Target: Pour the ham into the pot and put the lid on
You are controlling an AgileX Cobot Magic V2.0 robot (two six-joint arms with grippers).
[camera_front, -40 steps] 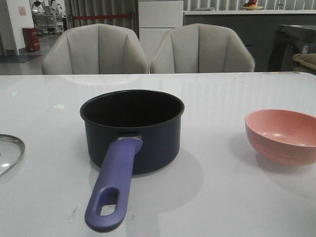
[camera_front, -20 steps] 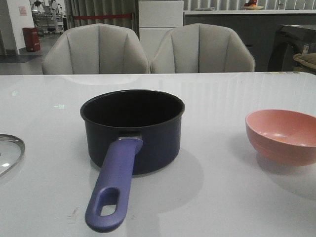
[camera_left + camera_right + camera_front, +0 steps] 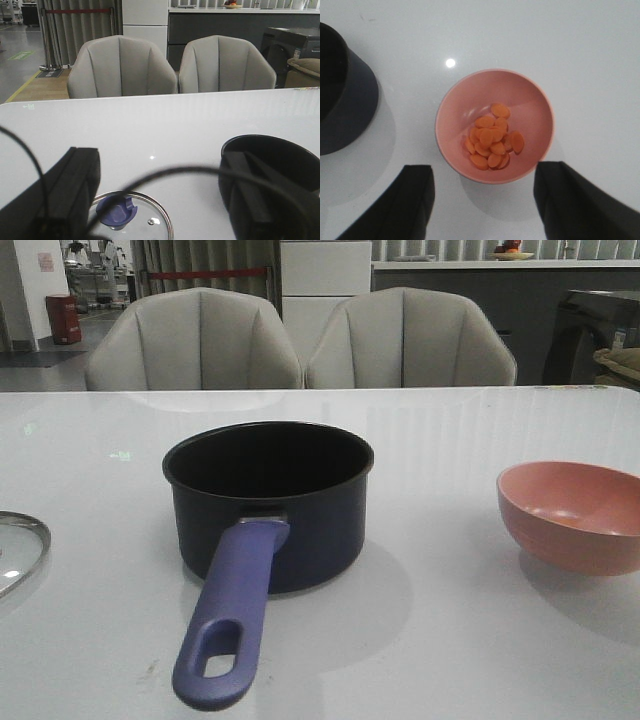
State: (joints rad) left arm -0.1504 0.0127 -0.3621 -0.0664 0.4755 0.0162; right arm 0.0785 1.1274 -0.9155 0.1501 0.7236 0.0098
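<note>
Right gripper (image 3: 482,200) hangs directly over the pink bowl (image 3: 494,126), jaws spread wide, nothing in them; its fingers (image 3: 400,202) straddle the near part of the rim. Judged: lined up for a grasp on the bowl so the contents can be tipped out. Ham (image 3: 492,136) sits heaped in the bowl's bottom, a loose pile of orange slices. Pot (image 3: 342,90) stands just beside the bowl, apart from it, upright.

Left gripper (image 3: 160,200) also wide apart and empty, held low above the table (image 3: 450,640), with the lid (image 3: 131,215) between its fingers, knob up, flat on the surface. Judged: staged for the covering step, not yet begun.

Front view: pot (image 3: 268,502) mid-table, handle pointing toward the robot's edge; bowl (image 3: 573,515) near the right edge; lid (image 3: 20,548) cut off at the left edge. Neither arm shows here.

Only the right wrist view shows the ham; from the front the bowl's wall hides it. Only the left wrist view shows the lid's knob (image 3: 116,211). Pot interior reads dark in every view; contents cannot be told.
</note>
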